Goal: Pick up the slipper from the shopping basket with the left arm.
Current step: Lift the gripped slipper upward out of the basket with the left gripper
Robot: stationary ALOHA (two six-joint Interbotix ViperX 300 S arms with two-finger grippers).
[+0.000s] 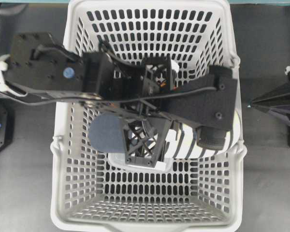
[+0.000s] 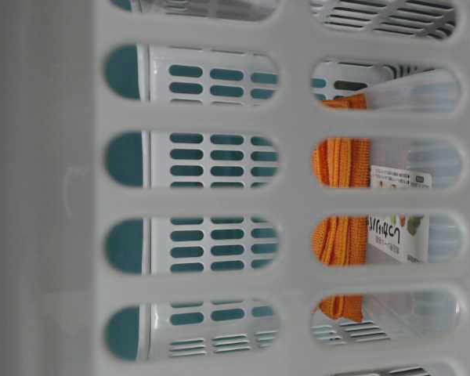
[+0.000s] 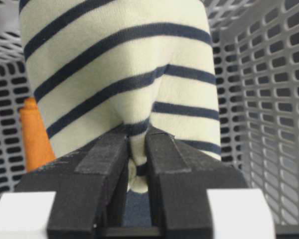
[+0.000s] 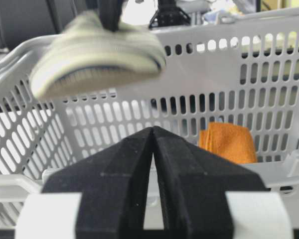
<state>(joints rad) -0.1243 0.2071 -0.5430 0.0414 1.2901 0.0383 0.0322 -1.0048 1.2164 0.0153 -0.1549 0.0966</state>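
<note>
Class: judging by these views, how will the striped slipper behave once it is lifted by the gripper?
Probably floppy: the slipper's fabric puckers where the left gripper pinches it. Likely light, since a small pinch holds it above the basket rim. It may swing; its outline blurs in the right wrist view.

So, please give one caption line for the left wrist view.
Left gripper pinching the striped slipper above the basket.

Only one printed item showed. In the table-level view, a white label (image 2: 398,223) stood on a clear plastic package (image 2: 431,164) seen through the slots of the shopping basket (image 2: 294,196), just beside a folded orange cloth (image 2: 341,239). It carried a line of small dark print and, lower down, larger dark characters, but the basket's bars cut across them and none could be read. No other view showed any lettering.
</note>
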